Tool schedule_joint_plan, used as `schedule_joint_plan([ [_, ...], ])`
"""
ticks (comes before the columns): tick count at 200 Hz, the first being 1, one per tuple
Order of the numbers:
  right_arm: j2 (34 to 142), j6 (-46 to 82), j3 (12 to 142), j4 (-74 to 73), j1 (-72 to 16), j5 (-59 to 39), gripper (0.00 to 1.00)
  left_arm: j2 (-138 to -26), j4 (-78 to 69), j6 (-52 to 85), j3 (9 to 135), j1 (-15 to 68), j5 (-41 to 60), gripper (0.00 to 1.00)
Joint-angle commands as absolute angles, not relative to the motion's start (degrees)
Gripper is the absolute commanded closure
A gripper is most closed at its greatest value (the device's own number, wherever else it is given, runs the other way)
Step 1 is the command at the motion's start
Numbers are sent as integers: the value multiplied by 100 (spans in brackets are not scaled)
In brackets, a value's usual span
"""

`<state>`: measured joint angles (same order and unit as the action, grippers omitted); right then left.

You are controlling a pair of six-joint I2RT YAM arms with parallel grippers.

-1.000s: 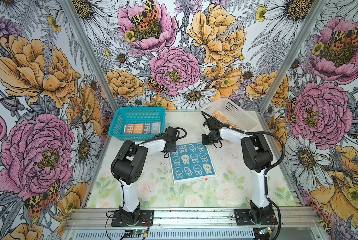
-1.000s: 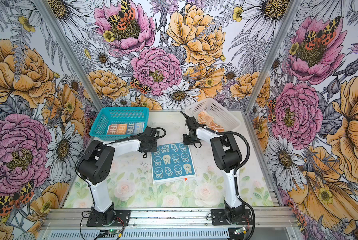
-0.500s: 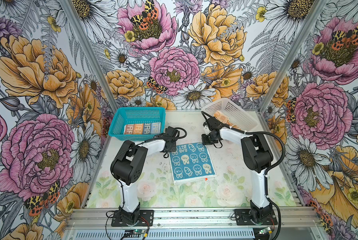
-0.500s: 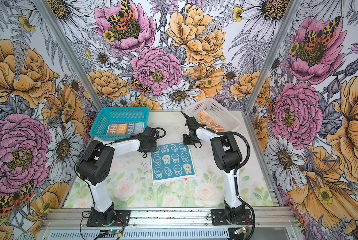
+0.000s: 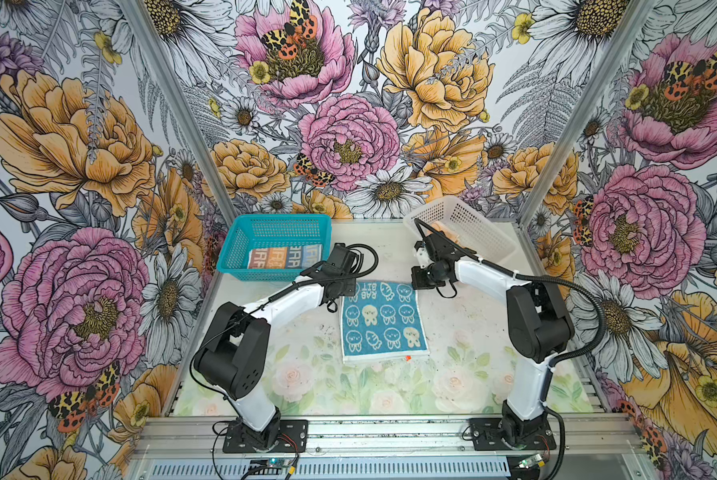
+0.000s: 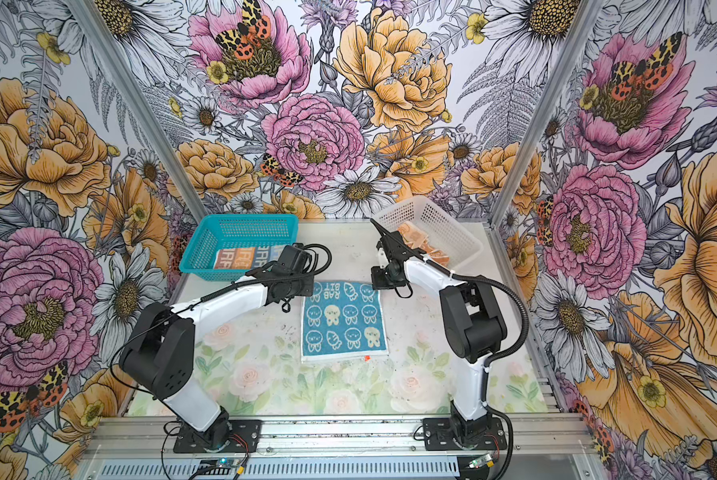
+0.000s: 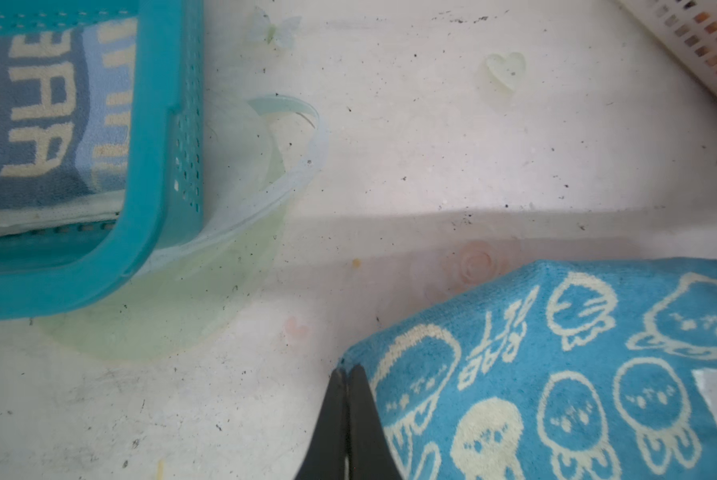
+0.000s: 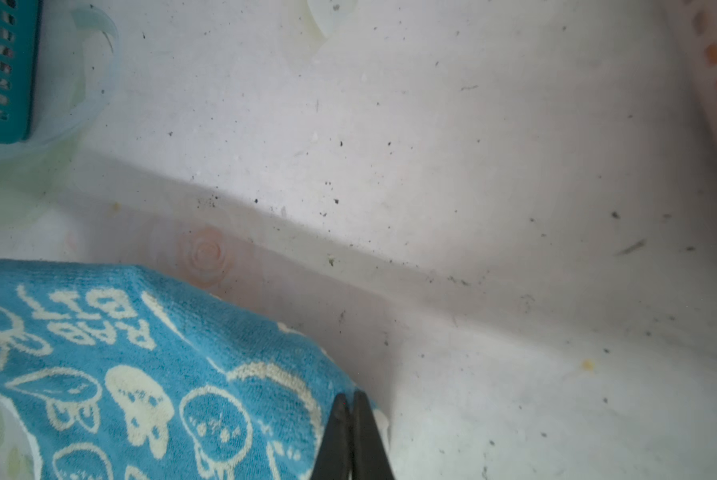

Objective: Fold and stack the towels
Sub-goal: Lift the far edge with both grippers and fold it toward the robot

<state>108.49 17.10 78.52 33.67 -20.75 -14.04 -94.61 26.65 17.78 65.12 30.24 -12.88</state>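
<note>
The teal bunny towel lies on the table's middle, its far edge humped up a little. My left gripper is shut on its far left corner, and in both top views it sits under the wrist there. My right gripper is shut on the far right corner of the same towel. The lettered orange, blue and cream towel lies folded in the teal basket. A peach-orange towel lies in the white basket, partly hidden by my right arm.
The teal basket stands at the back left, close to my left wrist. The white basket stands tilted at the back right behind my right wrist. Floral walls close in three sides. Bare table stretches from the towel's near edge to the front rail.
My left jaws have finished closing on the towel's corner. Both arms and the towel have visibly shifted.
</note>
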Motion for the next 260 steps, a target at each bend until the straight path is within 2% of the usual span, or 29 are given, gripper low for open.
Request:
schedule_joint_plan([
  [1, 10422, 1832, 7620, 3340, -2045, -1573, 100, -9238, 2597, 1774, 6271, 3087, -1424, 100],
  [48, 9685, 1937, 6844, 3315, -2078, -1582, 100, -8605, 2449, 1997, 5557, 3312, -1634, 100],
  [106, 9029, 2225, 5559, 3026, -2284, -1613, 100, -7599, 1991, 2981, 4234, 3735, -1471, 100],
  [145, 9069, 2544, 4877, 2463, -2401, -1815, 100, -7704, 1460, 3645, 3429, 3903, -1239, 100],
  [184, 9499, 2694, 4940, 2224, -2415, -1744, 100, -8411, 1199, 3718, 3552, 3847, -971, 100],
  [238, 10296, 2716, 5840, 2144, -2098, -1778, 100, -9007, 1124, 3195, 4160, 2893, -767, 100],
  [260, 10317, 2724, 6179, 2198, -2056, -1956, 100, -8955, 1458, 2925, 4620, 2781, -750, 100],
])
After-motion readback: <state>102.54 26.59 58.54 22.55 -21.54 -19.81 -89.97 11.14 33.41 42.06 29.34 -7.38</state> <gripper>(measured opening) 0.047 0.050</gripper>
